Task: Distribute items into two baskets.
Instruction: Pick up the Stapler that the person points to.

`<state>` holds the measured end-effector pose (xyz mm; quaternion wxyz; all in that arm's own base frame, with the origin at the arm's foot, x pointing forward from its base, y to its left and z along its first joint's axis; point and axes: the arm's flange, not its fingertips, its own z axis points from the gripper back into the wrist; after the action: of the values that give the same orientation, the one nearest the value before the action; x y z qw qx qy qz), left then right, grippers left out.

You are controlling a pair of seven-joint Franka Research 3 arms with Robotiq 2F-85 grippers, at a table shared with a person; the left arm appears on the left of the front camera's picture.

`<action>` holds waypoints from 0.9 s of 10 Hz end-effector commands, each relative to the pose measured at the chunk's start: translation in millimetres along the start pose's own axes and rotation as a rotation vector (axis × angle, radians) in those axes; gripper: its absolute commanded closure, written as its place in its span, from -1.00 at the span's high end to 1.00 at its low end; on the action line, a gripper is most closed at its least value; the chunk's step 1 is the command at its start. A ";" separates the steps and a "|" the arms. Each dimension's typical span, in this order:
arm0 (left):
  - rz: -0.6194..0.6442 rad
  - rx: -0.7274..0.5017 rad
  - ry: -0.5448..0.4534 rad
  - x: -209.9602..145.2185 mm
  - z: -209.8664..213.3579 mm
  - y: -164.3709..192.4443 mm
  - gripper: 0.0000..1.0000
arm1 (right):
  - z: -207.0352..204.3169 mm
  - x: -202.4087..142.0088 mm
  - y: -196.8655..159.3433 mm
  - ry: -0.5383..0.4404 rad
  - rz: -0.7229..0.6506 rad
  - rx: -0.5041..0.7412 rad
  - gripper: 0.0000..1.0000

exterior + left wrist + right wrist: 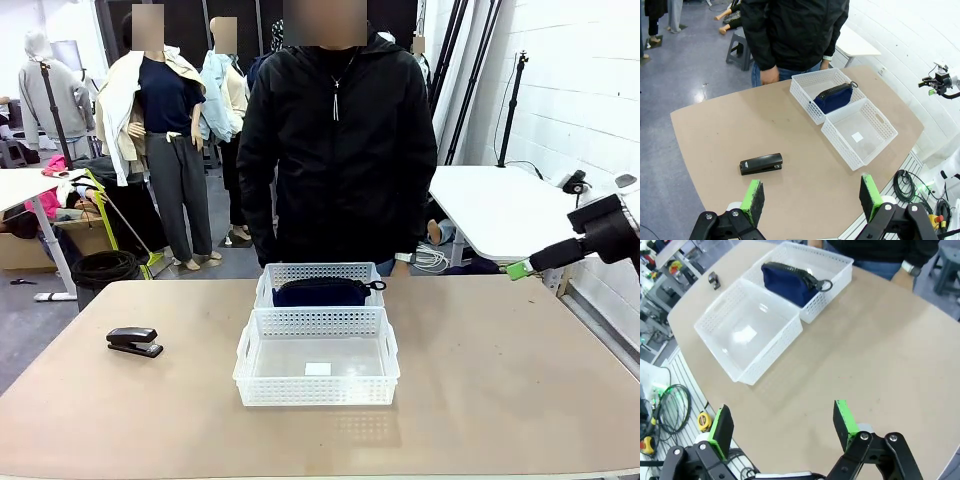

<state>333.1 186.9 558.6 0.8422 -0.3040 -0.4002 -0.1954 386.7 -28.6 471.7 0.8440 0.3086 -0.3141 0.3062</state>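
Note:
Two white perforated baskets stand end to end at the table's middle. The far basket holds the dark navy zip pouch. The near basket has only a white label on its floor. The black stapler lies flat on the table to the left of the baskets. My left gripper hangs open high above the table's left front. My right gripper is open, raised off the table's right side.
A person in a black jacket stands at the far edge behind the baskets, hands down by the table edge. Bare tabletop spreads right of the baskets. Cables and a tape measure lie below the table's near edge.

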 end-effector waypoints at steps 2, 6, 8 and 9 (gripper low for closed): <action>-0.015 -0.012 -0.017 -1.0 0.7 0.8 1.00 | 0.0 0.0 0.0 0.000 0.000 0.000 1.00; -0.015 -0.012 -0.017 -1.0 0.7 0.8 1.00 | 0.0 0.0 0.0 0.000 0.000 0.000 1.00; -0.015 -0.012 -0.017 -1.0 0.7 0.8 1.00 | 0.0 0.0 0.0 0.000 0.000 0.000 1.00; -0.015 -0.012 -0.017 -1.0 0.7 0.8 1.00 | 0.0 0.0 0.0 0.000 0.000 0.000 1.00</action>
<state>333.1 186.9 558.6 0.8422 -0.3040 -0.4002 -0.1954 386.5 -29.8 472.4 0.8423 0.3028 -0.3177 0.3130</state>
